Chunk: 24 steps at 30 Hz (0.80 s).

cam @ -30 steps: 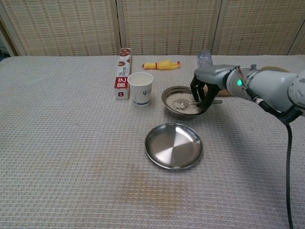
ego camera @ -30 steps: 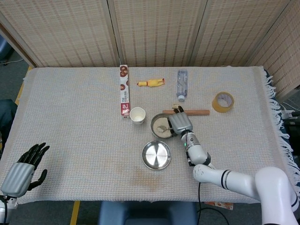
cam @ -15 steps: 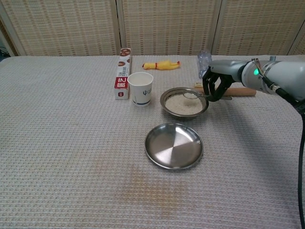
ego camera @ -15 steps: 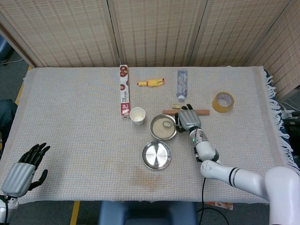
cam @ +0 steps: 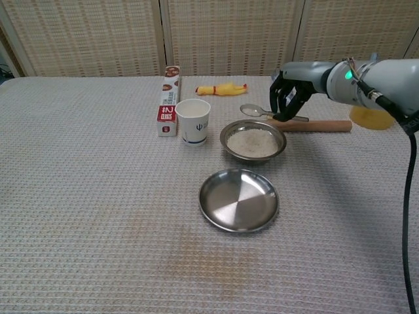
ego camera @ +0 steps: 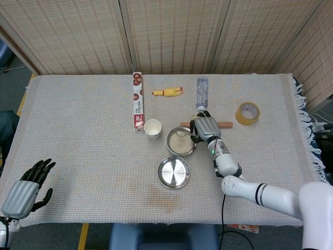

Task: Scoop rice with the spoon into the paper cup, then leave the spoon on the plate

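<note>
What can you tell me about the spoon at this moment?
The spoon is small, shiny and metal-looking, with a rounded bowl and a slim handle. The right hand holds it by the handle, roughly level, bowl pointing toward the paper cup. It hangs in the air above the far rim of the rice bowl, touching only the hand. Whether it carries rice is too small to tell.
</note>
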### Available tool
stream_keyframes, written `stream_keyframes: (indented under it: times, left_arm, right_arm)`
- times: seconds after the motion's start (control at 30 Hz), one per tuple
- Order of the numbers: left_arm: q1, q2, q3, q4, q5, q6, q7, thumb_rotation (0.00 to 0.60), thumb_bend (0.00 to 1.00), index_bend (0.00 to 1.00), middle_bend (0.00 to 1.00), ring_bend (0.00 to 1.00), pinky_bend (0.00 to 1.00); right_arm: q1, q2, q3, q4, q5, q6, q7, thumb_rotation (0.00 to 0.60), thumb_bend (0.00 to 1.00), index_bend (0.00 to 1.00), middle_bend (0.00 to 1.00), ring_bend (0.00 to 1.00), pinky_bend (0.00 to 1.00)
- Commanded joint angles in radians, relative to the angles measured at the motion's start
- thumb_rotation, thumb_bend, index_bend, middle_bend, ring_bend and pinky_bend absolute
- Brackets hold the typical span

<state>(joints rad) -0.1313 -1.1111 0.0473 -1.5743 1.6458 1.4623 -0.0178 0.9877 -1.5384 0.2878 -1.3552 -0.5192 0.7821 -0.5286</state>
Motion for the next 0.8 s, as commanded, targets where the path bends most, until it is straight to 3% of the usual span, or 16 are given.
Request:
stream_keyframes:
  times: [0.03,0.4,0.57,0.8]
  left_arm:
    - [-0.001,0.001,0.000,0.001,-0.002,-0.003,-0.002,0.600,0.48,0.00,0.00,0.00,0.20]
    - [-0.006,0.010,0.000,-0.003,-0.010,-0.016,-0.020,0.600,0.48,0.00,0.00,0.00,0.20]
    - [-0.010,0.017,-0.003,0.001,-0.019,-0.024,-0.043,0.600,0.48,0.00,0.00,0.00,0.20]
    - [-0.008,0.027,-0.004,0.010,-0.016,-0.014,-0.077,0.600,0.48,0.00,0.00,0.00,0.20]
  right_arm:
    - [0.026,0.016,0.025,-0.029,0.044,0.006,0.007,0.600,0.33,0.94,0.58,0.11,0.03]
    - [0.164,-0.014,0.069,-0.008,0.219,0.014,-0.040,0.600,0.33,0.94,0.58,0.12,0.03]
    - [0.258,-0.067,0.055,0.059,0.317,0.055,-0.138,0.600,0.33,0.94,0.58,0.12,0.03]
    - [0.338,-0.154,0.017,0.134,0.328,0.144,-0.269,0.600,0.33,0.94,0.58,0.12,0.03]
